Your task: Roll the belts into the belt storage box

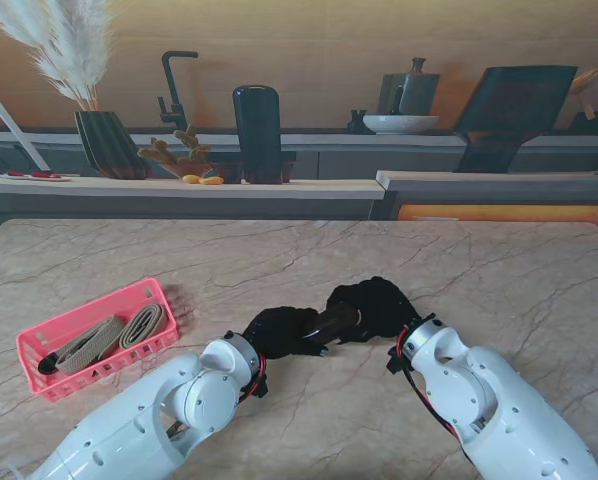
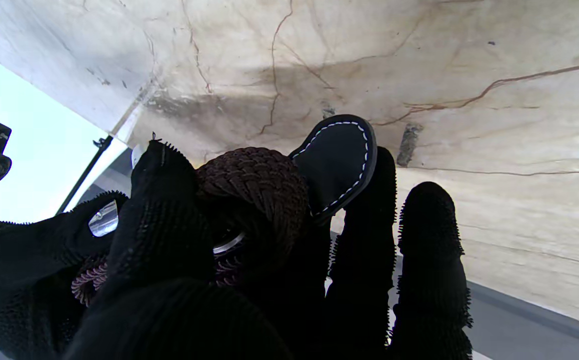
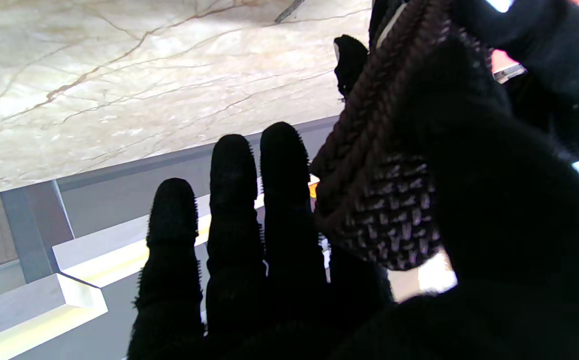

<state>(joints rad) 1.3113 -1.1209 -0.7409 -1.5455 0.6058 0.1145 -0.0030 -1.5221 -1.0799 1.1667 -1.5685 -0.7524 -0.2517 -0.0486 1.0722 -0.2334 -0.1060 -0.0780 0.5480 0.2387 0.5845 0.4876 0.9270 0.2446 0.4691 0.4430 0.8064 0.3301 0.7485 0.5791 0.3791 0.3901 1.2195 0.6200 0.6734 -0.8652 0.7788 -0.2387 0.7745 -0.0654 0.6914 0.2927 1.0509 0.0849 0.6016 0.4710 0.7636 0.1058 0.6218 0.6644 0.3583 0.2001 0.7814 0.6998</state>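
A dark brown braided belt (image 1: pixel 337 322) is bunched between my two black-gloved hands near the middle of the table. My left hand (image 1: pixel 279 331) is shut on it; the left wrist view shows the braided roll (image 2: pixel 254 195), its black stitched leather tip (image 2: pixel 337 160) and a bit of metal buckle (image 2: pixel 102 220) among the fingers (image 2: pixel 162 210). My right hand (image 1: pixel 377 305) is partly open on the other side, thumb pressing the braid (image 3: pixel 374 165) while three fingers (image 3: pixel 232 210) stand straight. The pink belt storage box (image 1: pixel 39 345) sits at the left and holds two tan belts (image 1: pixel 114 335).
The marble table (image 1: pixel 499 280) stretches around the hands. Beyond its far edge is a counter with a dark vase of pampas grass (image 1: pixel 104 140), a black cylinder (image 1: pixel 256 130), a tap (image 1: pixel 174 90) and a bowl (image 1: pixel 399 122).
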